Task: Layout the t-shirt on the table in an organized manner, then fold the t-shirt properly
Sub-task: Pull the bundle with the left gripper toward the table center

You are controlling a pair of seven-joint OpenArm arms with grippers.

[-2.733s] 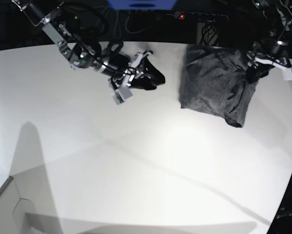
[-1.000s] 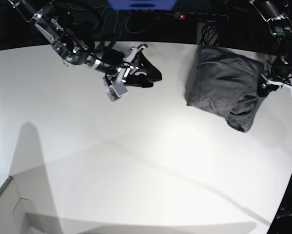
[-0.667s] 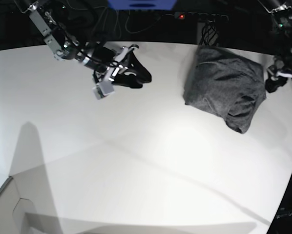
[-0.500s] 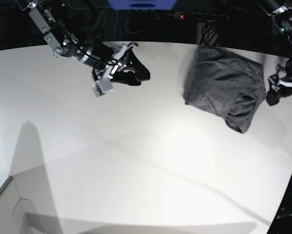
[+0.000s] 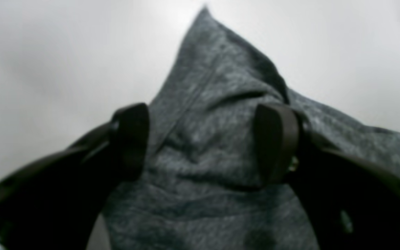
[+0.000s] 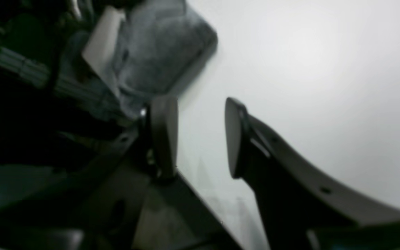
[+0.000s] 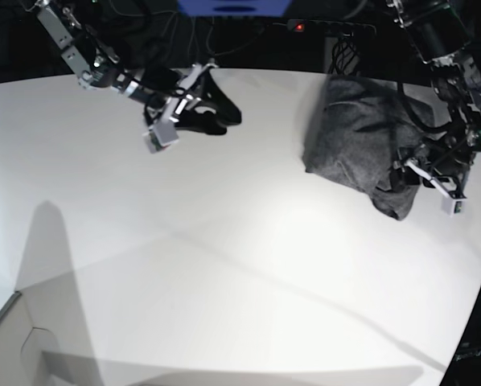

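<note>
One bunched t-shirt (image 7: 365, 145) on one white counter (image 7: 224, 265), left gripper (image 5: 203, 142) jaws spread wide over its cloth, right gripper (image 6: 200, 139) partly open, empty

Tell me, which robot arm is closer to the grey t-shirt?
Left. The left gripper is right at the t-shirt, jaws open around a fold. The right gripper hangs far away across the table.
</note>
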